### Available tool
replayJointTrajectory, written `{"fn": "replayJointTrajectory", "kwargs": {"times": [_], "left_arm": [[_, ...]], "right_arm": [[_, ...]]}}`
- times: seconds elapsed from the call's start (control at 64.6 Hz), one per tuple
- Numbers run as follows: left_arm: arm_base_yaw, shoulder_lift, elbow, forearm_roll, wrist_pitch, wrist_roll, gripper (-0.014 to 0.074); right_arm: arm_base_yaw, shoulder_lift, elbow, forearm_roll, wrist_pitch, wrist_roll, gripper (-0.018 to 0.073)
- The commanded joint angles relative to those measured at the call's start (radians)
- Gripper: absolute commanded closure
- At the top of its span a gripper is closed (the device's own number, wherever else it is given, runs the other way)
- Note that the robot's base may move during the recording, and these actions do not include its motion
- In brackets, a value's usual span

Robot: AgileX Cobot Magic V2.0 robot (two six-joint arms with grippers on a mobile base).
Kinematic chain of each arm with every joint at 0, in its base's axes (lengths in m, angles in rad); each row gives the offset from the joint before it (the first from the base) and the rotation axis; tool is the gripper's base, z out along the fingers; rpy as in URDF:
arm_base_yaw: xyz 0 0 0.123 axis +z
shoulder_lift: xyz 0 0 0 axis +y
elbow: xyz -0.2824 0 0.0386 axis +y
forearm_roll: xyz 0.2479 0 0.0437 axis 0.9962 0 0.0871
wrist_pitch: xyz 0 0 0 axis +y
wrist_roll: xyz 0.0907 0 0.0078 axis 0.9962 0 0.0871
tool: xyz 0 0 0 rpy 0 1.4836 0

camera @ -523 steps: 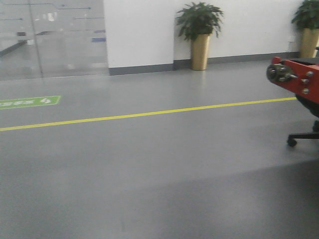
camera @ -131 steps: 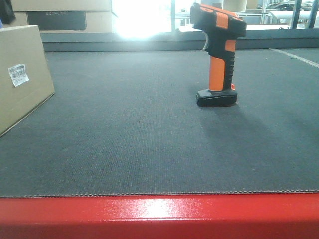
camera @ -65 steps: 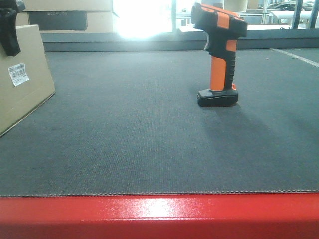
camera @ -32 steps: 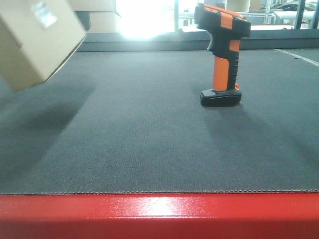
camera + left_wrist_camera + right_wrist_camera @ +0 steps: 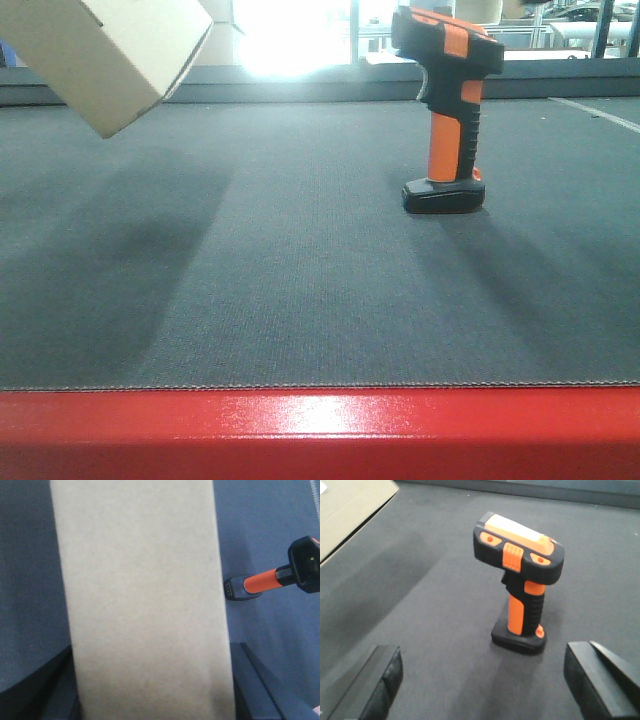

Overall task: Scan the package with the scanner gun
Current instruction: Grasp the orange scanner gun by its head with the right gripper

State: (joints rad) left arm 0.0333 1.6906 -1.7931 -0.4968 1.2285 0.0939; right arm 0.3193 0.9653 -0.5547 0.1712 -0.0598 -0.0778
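Observation:
The package, a plain cardboard box (image 5: 110, 55), hangs tilted above the dark mat at the upper left. In the left wrist view it (image 5: 145, 605) fills the frame between my left gripper's (image 5: 150, 685) dark fingers (image 5: 252, 682), which are shut on its sides. The orange-and-black scanner gun (image 5: 445, 110) stands upright on its base at the right middle of the mat, and shows in the left wrist view (image 5: 260, 580). My right gripper (image 5: 482, 677) is open and empty just short of the scanner (image 5: 520, 580). A corner of the box (image 5: 350, 510) shows at the top left.
The dark grey mat (image 5: 320, 280) has a red front edge (image 5: 320, 430). A low grey wall (image 5: 300, 82) runs along the back, with a bright window above it. The box casts a shadow (image 5: 150, 230) on the left part of the mat.
The box has left the mat at the left and risen up and to the right, tilted, in my left gripper. The scanner has stayed put.

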Motion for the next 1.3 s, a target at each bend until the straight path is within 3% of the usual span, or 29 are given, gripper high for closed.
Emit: {"fn": "replayJointTrajectory", "kwargs": {"times": [0.0,0.341,0.681,0.82,1.285], "left_arm": [[0.003,0.001,0.011,-0.024,-0.007,-0.007,0.0707],[0.003,0.001,0.051,-0.024,-0.007,-0.007,0.0707],[0.003,0.001,0.051,-0.024,-0.007,-0.007,0.0707],[0.003,0.001,0.051,-0.024,-0.007,-0.007,0.0707],[0.003,0.001,0.049,-0.024,-0.007,-0.007,0.0707]], "right_arm": [[0.002,0.082,0.001,0.055,-0.132,-0.001,0.0],[0.002,0.397,0.001,0.107,-0.545,-0.001,0.0],[0.002,0.61,-0.002,0.122,-0.831,0.001,0.0],[0.002,0.658,-0.022,0.122,-0.866,0.054,0.0],[0.004,0.758,-0.154,0.156,-0.837,0.054,0.0]]}}
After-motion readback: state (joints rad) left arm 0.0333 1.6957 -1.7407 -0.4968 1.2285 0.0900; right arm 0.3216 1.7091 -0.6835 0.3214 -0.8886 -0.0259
